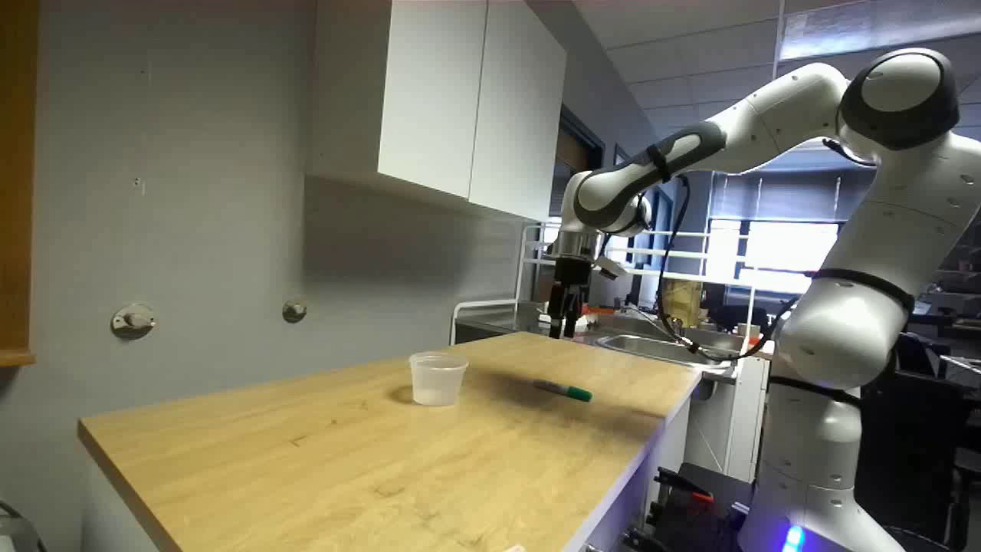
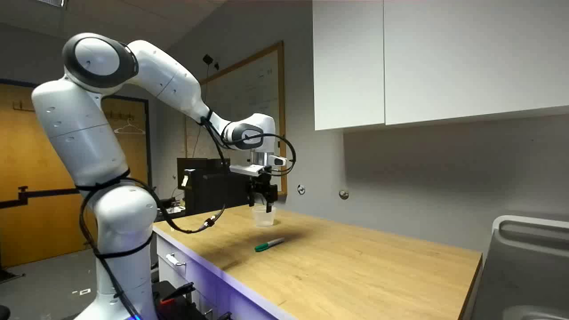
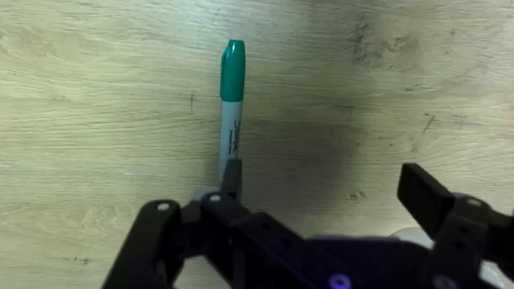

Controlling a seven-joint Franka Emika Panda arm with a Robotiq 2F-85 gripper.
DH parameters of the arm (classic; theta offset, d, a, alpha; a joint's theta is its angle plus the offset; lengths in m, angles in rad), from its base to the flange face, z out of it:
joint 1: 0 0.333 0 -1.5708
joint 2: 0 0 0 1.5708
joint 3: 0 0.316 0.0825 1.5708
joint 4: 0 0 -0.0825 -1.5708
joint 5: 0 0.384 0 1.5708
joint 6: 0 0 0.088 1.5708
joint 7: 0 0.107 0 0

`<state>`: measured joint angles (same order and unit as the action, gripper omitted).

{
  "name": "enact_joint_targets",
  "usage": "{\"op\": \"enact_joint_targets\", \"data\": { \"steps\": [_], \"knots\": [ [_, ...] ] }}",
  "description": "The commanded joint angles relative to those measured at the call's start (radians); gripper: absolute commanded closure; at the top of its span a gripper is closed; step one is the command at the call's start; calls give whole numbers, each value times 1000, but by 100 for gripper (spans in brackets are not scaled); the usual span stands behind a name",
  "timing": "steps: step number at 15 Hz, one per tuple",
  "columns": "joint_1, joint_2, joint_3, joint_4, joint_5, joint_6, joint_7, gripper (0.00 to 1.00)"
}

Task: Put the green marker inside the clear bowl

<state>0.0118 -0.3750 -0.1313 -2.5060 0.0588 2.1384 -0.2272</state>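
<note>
1. Your jaws are released: in the wrist view they stand wide apart, tips toward the table (image 3: pixel 100 140), with a dark shadow (image 3: pixel 301 160) on its surface showing between them.
2. The green marker (image 3: pixel 231 108) lies flat on the table. In your wrist view its green cap points to the top edge, and its pale barrel runs out of sight behind one of the jaws.
3. You have the clear bowl (image 1: pixel 438 379) upright on the table, near the marker but apart from it, in both exterior views.
4. Low on the right of your wrist view, what is probably the bowl's whitish rim shows past the other jaw, though too much is covered to be sure.
5. In an exterior view your white arm (image 2: pixel 98 133) reaches out over the table, and from that angle the tips of the jaws overlap the bowl's rim.
6. White cupboards (image 1: pixel 433 100) hang on the wall (image 1: pixel 191 230) in both exterior views; a sink (image 1: pixel 651 349) sits past the table's end in an exterior view.
</note>
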Motion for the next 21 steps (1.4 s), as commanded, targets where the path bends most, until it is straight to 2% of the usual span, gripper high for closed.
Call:
{"op": "enact_joint_targets", "data": {
  "steps": [1, 9, 17, 21],
  "knots": [
    [-12, 1, 11, 2, 5, -1, -3, 0],
    [-45, 82, -10, 26, 12, 35, -6, 0],
    [-65, 216, -13, 50, 11, 109, -3, 0],
    [-74, 297, -14, 84, 17, 111, -9, 0]
  ]
}}
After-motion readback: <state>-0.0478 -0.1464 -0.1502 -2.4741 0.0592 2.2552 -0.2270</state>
